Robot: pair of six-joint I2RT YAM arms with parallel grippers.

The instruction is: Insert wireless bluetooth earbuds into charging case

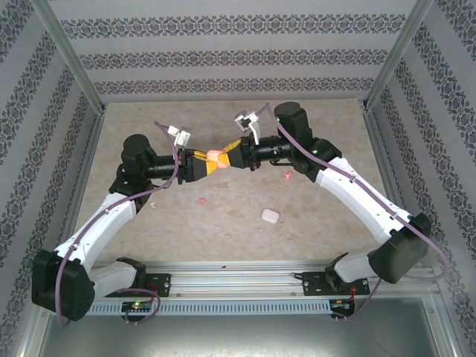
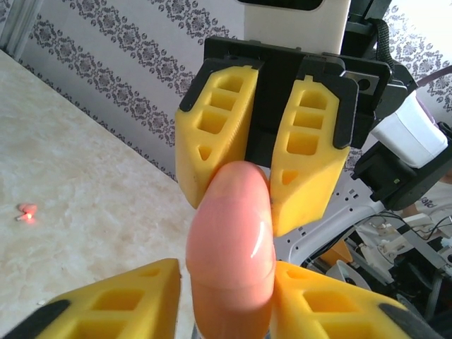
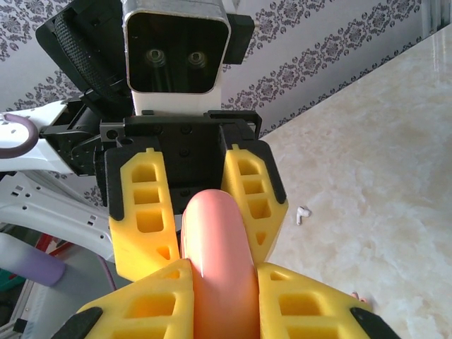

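Above the middle of a beige desk [image 1: 223, 238], two robot arms meet tip to tip. The left tool [image 1: 207, 165] and right tool [image 1: 229, 158] (both with yellow fingers) are at opposite ends of one pink case [image 1: 216, 154], held off the surface by the right tool while the left tool is still closing on it. The earbuds lie loose on the desk: a red earbud [image 1: 286, 175] near the right arm, a pink earbud [image 1: 201, 201] under the left tool, and a white earbud [image 3: 302, 214]. A white case [image 1: 269, 216] sits nearer the front.

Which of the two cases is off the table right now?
The pink case, held in mid-air between the left gripper and the right gripper, with only the right one shut on it so far. The white case lies on the table.
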